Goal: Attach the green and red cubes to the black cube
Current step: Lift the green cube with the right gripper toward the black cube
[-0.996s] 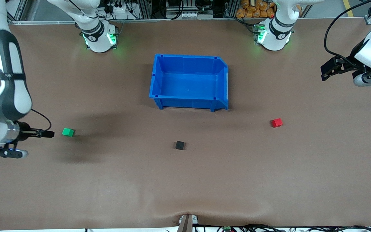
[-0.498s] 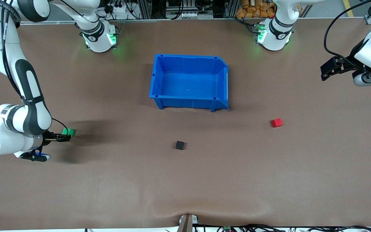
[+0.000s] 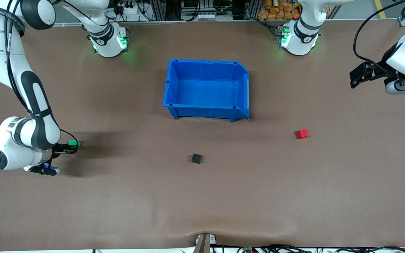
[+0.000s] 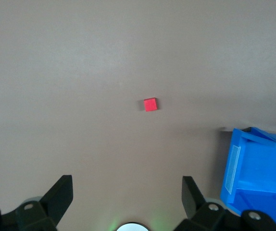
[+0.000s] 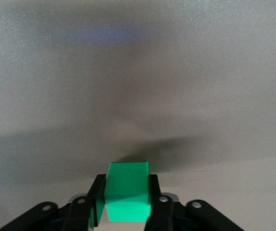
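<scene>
Now we see the right tool (image 3: 71,148) clamped on the green cube (image 5: 127,190); the left tool (image 4: 127,202), fingers apart, waits above the red cube (image 4: 150,104).

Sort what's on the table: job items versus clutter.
Job: green cube, between the right claw's fingers; red cube; black cube; left claw, waiting open above the table.
Clutter: blue bin.
</scene>
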Available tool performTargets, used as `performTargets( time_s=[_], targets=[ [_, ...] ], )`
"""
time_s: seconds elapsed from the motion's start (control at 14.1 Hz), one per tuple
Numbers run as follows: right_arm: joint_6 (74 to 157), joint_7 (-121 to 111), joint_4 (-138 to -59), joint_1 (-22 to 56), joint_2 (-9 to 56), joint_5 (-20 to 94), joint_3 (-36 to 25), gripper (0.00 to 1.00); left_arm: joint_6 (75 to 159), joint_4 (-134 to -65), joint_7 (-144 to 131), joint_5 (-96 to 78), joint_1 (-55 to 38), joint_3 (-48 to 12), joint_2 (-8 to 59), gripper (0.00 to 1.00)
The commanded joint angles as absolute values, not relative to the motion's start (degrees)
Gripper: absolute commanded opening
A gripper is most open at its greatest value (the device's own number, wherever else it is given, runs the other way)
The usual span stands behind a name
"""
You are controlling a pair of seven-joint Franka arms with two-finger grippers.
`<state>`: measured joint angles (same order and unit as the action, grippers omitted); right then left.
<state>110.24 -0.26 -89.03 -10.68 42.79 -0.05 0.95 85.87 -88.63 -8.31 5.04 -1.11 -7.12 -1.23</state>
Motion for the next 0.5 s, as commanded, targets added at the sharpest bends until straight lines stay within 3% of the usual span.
performTargets(
  time_s=[0.0, 0.14, 0.43],
  targets=[
    [110.2, 0.3, -88.5, -11.4, 43.2, 0.7, 1.6, 0.0, 85.1, -88.5, -8.2, 5.2, -1.1, -7.3, -1.2, 1.0],
    [109.6, 1.2, -87.8, -11.2, 42.7, 0.9, 1.7, 0.0, 85.1, -88.6, -7.8, 5.2, -0.9, -7.3, -1.1, 1.0],
    [100.0, 19.3, -81.2, -7.1, 42.5, 4.6, 2.0, 0.0, 85.0, -89.0, -7.9, 5.3, -1.1, -7.3, -1.0, 1.0]
  ],
)
